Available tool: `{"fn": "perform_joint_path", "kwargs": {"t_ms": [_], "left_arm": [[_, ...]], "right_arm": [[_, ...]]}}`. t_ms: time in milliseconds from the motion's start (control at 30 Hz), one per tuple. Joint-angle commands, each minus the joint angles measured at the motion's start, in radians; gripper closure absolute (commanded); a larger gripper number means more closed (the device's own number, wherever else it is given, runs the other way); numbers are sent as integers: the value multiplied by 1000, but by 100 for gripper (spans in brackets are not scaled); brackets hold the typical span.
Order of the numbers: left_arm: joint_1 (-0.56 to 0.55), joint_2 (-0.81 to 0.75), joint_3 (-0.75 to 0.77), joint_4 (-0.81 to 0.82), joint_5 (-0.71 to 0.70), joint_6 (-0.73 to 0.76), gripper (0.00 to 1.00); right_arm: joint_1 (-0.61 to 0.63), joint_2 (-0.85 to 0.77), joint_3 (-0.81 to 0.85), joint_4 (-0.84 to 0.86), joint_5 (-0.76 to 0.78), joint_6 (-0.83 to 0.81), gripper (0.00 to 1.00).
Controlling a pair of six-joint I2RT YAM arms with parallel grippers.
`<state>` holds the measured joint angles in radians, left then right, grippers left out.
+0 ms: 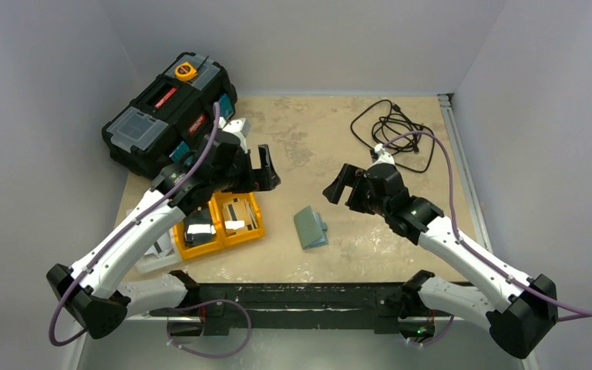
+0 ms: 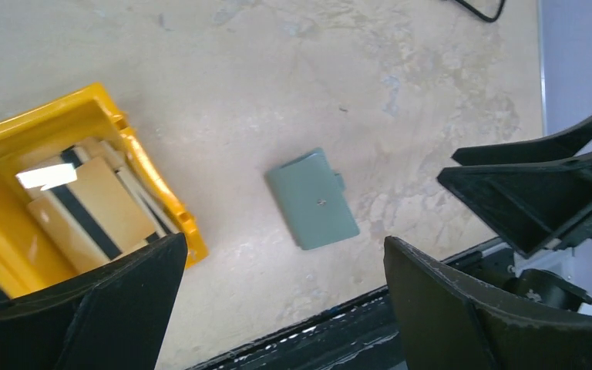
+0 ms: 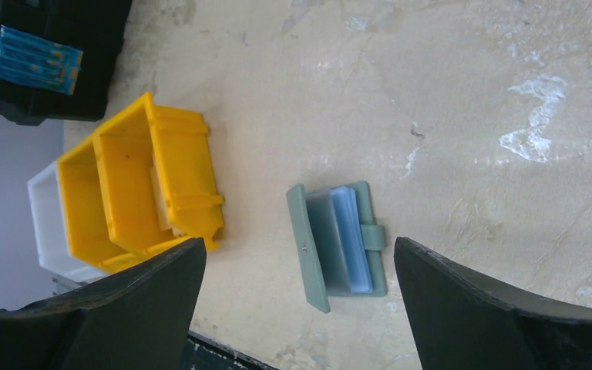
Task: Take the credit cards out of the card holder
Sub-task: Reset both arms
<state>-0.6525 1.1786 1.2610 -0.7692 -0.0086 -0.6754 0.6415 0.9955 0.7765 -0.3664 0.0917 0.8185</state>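
The grey-green card holder (image 1: 311, 227) lies on the table between my arms. In the right wrist view it (image 3: 339, 239) is slightly ajar, showing pale blue inner leaves; I cannot tell whether cards are inside. It also shows in the left wrist view (image 2: 314, 199), flap up. Several credit cards (image 1: 238, 210) lie in the orange tray (image 1: 259, 210); the left wrist view shows them (image 2: 85, 204) stacked there. My left gripper (image 1: 267, 174) is open and empty above the tray's far right corner. My right gripper (image 1: 338, 190) is open and empty, above and beyond the holder.
A black toolbox (image 1: 169, 108) stands at the back left. A coiled black cable (image 1: 393, 127) lies at the back right. A white tray (image 1: 158, 250) sits left of the orange tray. The black base rail (image 1: 293, 297) runs along the near edge.
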Motion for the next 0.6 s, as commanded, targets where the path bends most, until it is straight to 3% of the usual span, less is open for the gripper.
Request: {"fn": "perform_joint_path", "kwargs": {"t_ms": [0, 567], "left_arm": [[14, -61, -41, -78, -123, 47, 0], [14, -142, -88, -75, -174, 83, 0]], "right_arm": [[3, 20, 71, 49, 20, -27, 4], [2, 50, 134, 39, -3, -51, 1]]}}
